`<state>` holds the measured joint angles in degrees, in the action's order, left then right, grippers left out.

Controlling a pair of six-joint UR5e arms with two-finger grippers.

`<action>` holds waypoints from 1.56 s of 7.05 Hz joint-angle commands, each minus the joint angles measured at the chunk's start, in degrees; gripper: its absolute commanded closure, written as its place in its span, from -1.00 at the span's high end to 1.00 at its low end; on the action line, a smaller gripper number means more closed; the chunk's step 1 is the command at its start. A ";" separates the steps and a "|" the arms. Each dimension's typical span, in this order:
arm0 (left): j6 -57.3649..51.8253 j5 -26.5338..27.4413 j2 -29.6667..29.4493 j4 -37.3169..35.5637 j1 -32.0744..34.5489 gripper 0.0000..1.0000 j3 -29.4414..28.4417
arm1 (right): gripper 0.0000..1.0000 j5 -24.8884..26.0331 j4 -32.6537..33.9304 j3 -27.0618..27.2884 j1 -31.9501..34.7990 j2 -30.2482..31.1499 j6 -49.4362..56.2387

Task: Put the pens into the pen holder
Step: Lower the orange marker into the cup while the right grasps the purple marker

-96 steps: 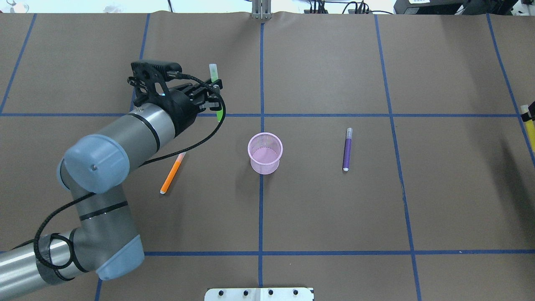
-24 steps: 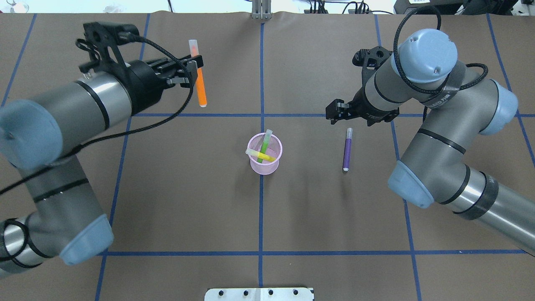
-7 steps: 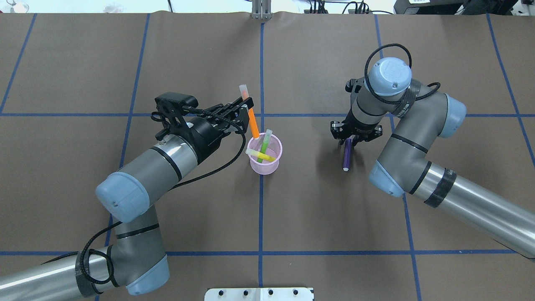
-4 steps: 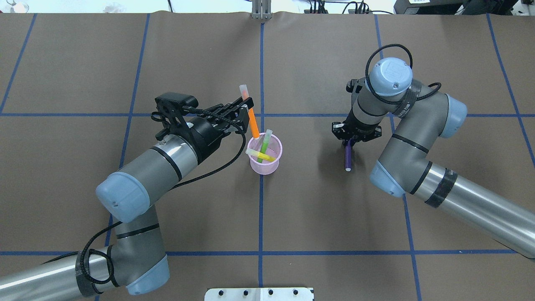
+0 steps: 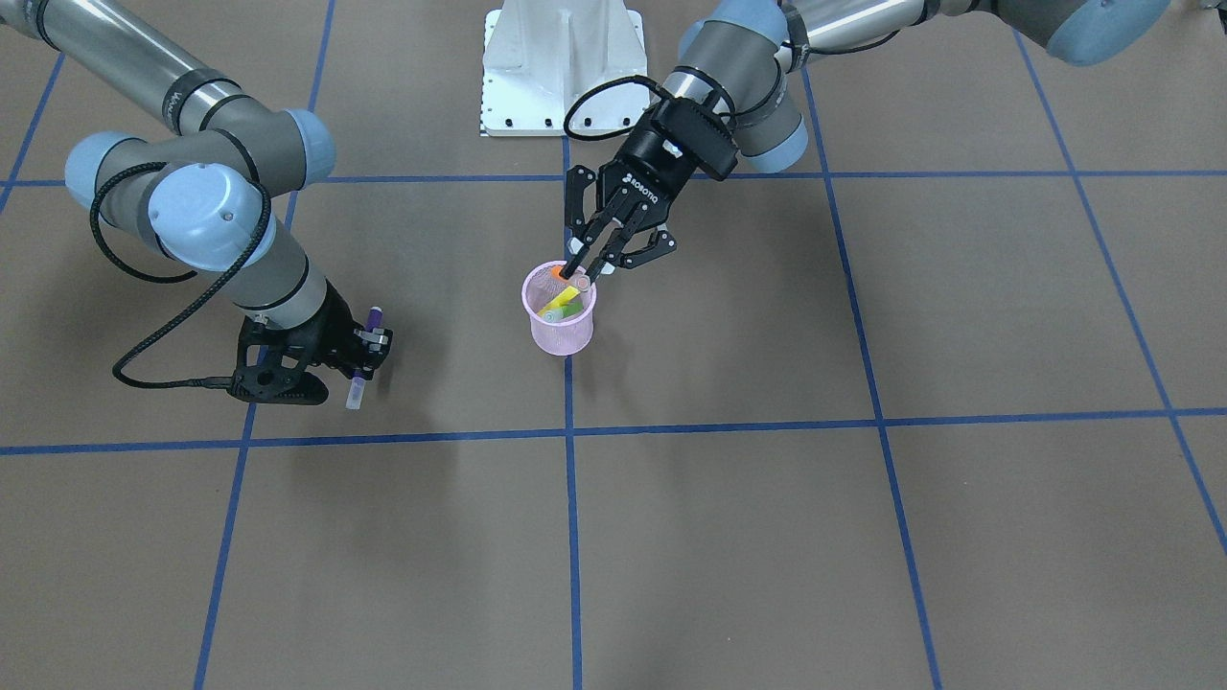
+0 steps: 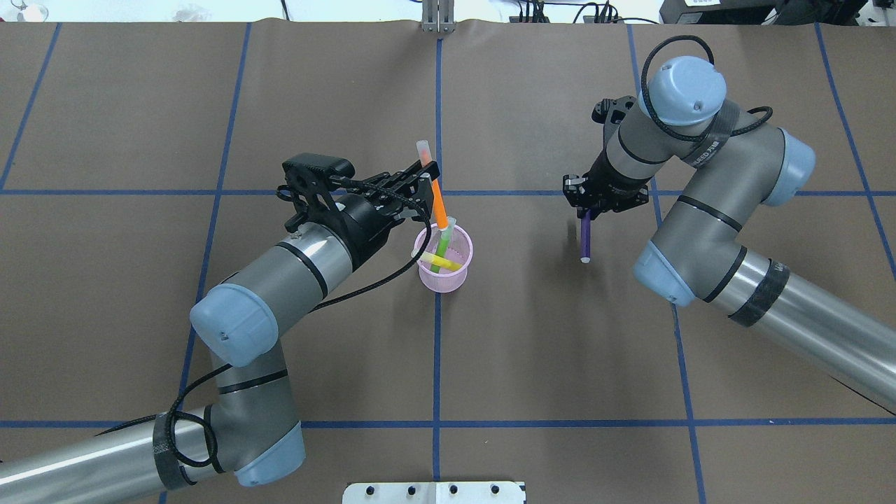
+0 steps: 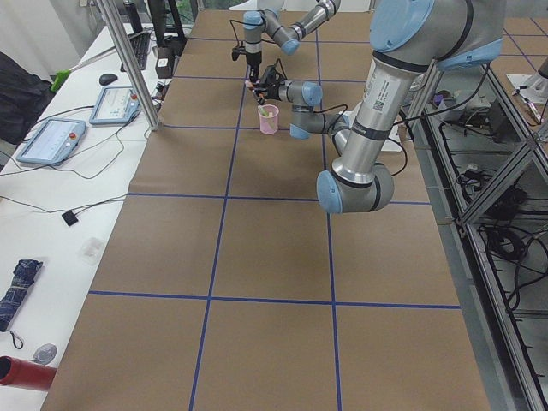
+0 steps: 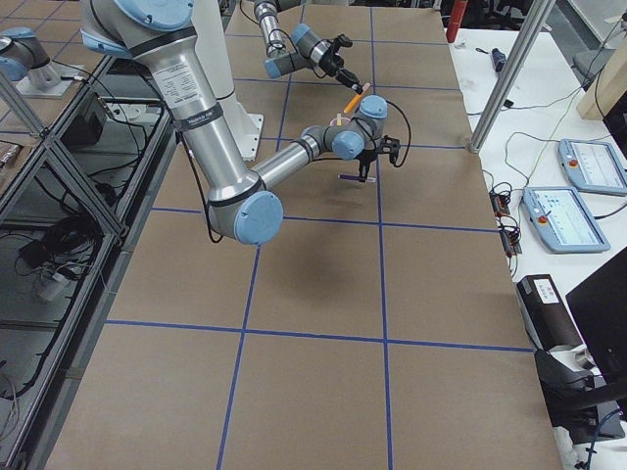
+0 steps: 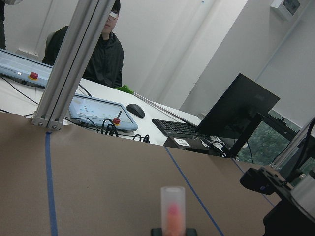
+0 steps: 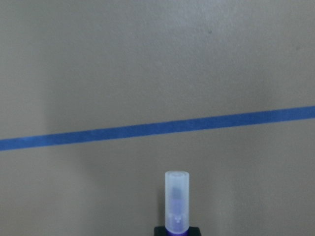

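Both arms had moved on from a moment earlier. The left had carried the orange pen (image 6: 439, 203) across to the holder (image 6: 442, 281), and the right seemed to have raised the purple pen (image 6: 585, 241) off the table (image 6: 560, 364).

I saw the left tool (image 6: 428, 183) clamped on the orange pen just below its cap. The pen was tilted, with its lower end at the holder's mouth. The right tool (image 6: 586, 210) was clamped on the purple pen near its cap end, well apart from the holder.

My main worry was the holder, which looked light. A tilted pen pushed against the rim could tip or shove it. The green pen (image 6: 442, 245) and yellow pen (image 6: 444, 263) lay crossed inside. The orange one could land on them when let go and hop out. The purple pen, gripped far off its middle, might swivel or slip in transit. If the right arm came in too early, the tools could clash.
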<state>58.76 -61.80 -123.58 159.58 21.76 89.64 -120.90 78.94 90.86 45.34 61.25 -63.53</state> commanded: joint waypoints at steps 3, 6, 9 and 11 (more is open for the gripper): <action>-0.05 0.02 -0.70 1.08 -0.22 -1.00 -4.29 | -1.00 0.05 -0.19 3.88 1.59 -0.34 0.43; -0.05 0.02 -0.61 1.08 -1.80 -1.00 -4.74 | -1.00 0.06 -0.27 4.42 2.03 -0.34 0.43; -0.05 0.02 -0.61 1.17 -2.77 -1.00 -6.14 | -1.00 0.23 -0.19 6.08 2.21 -0.34 0.43; 0.13 -0.07 -0.95 1.08 -3.21 0.44 -6.41 | -1.00 1.71 -0.27 7.83 2.39 -0.43 0.52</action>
<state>58.79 -61.80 -124.28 160.73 18.72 83.34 -120.27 78.69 97.49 47.66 60.88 -63.09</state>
